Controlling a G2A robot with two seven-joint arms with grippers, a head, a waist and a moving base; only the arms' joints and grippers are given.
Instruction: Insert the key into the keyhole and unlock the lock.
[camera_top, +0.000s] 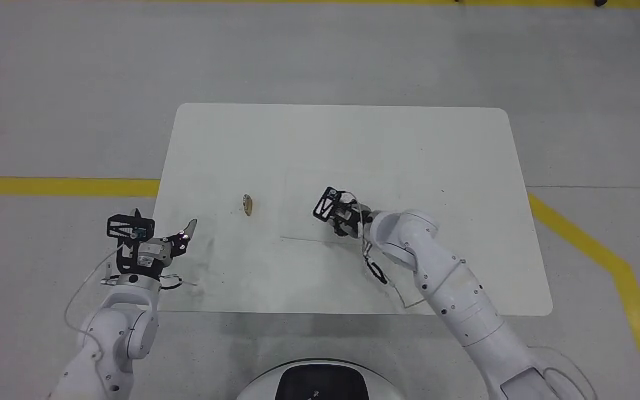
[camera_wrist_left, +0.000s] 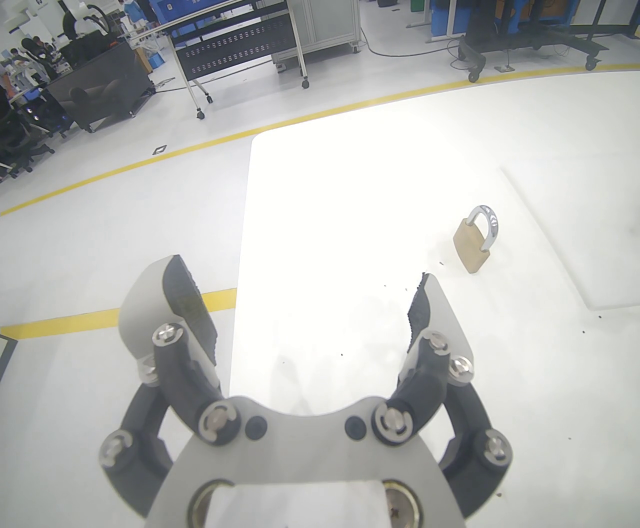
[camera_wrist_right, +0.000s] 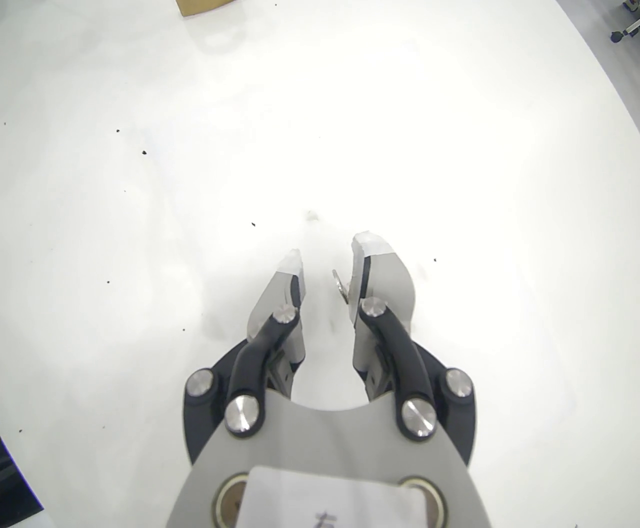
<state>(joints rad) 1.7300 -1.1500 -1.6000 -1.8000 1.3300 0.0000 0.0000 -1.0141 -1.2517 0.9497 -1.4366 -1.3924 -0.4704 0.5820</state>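
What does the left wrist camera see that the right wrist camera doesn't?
Left wrist view: the whole brass padlock with its silver shackle, on the white table ahead of the wide-open left tool, plus the yellow floor line. Right wrist view: the right tool, fingers narrowly apart, a small silver metal key against one finger, and a brown corner at the edge, probably that padlock. Both: that white table.

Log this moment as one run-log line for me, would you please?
left gripper open, over table edge | right gripper open, straddling key | padlock standing on table, untouched
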